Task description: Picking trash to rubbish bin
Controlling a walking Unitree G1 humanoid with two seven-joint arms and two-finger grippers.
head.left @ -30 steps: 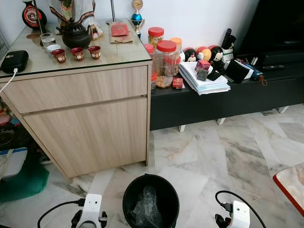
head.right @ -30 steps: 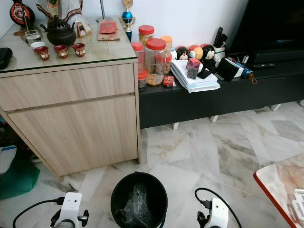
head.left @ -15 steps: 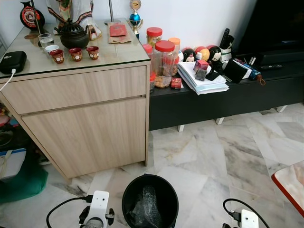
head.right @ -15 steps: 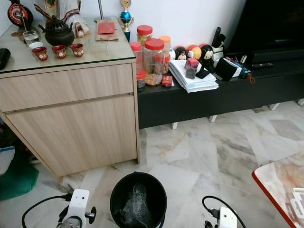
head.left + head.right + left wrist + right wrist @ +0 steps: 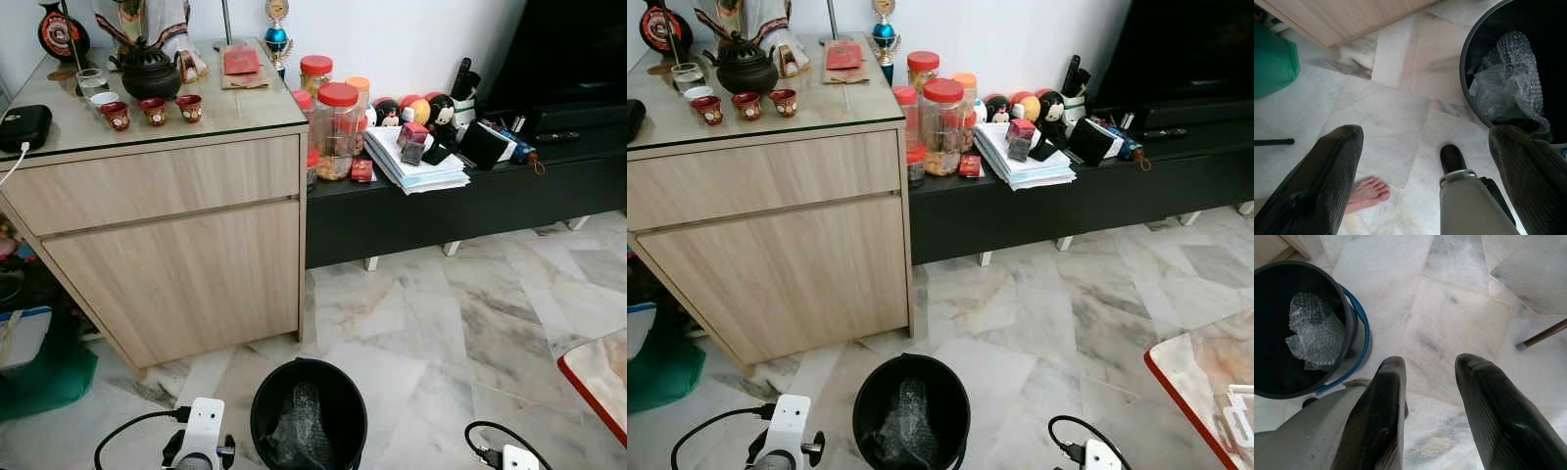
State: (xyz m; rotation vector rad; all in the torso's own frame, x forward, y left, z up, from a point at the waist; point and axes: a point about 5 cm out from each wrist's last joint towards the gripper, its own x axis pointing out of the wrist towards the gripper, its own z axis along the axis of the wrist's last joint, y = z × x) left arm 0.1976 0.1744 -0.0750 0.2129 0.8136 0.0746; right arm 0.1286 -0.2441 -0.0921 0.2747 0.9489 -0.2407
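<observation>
A black rubbish bin (image 5: 257, 416) stands on the marble floor just before me, with crumpled clear bubble wrap (image 5: 299, 429) lying inside it. My left arm's wrist (image 5: 202, 436) hangs to the left of the bin, my right arm's wrist (image 5: 516, 458) to its right. In the left wrist view my left gripper (image 5: 1425, 136) is open over the floor beside the bin (image 5: 1465, 78), nothing between its fingers. My right gripper (image 5: 1431, 364) is open too, over bare floor next to the bin (image 5: 1358, 328) and its bubble wrap (image 5: 1315, 330).
A wooden cabinet (image 5: 176, 245) stands left ahead, a black low bench (image 5: 460, 206) with jars and papers to its right. A green bag (image 5: 44, 377) lies at far left, a red-edged table corner (image 5: 598, 377) at right. A person's bare foot (image 5: 1369, 193) is on the floor below my left gripper.
My right wrist has sunk toward the bottom edge of the eye views. The left wrist has shifted slightly right. The bubble wrap stays in the bin.
</observation>
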